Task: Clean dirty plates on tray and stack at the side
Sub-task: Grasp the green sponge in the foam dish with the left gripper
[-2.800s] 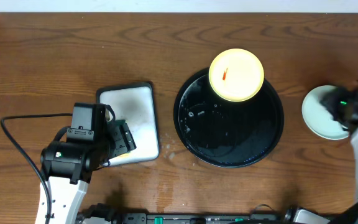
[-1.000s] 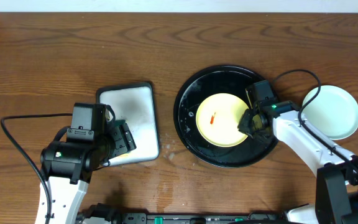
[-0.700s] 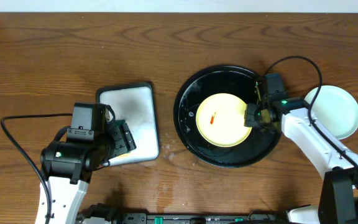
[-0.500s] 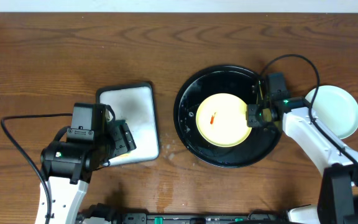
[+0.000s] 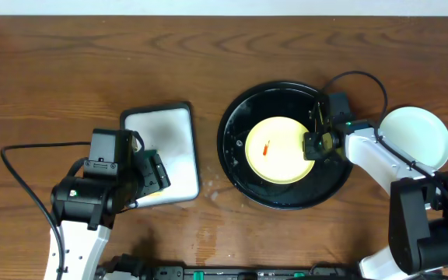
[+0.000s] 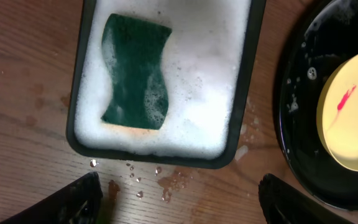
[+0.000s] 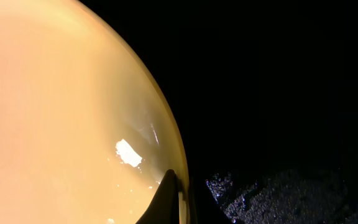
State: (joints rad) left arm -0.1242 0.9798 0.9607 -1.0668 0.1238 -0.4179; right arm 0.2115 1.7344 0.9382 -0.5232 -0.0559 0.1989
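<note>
Dark wooden table (image 5: 92, 70); pale strip (image 5: 208, 6) along far edge.

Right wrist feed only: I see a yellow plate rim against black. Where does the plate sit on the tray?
Observer: The yellow plate lies flat near the middle of the black tray. The right gripper is at the plate's right edge.
Operator: Plate clean?
Observer: No. There is a red smear a little left of its centre.
Operator: Where's the sponge?
Observer: The green sponge lies in foam in the white tray, left of the black tray.
Operator: Left arm on it?
Observer: No. The left gripper hangs open at the white tray's near edge and holds nothing.
</note>
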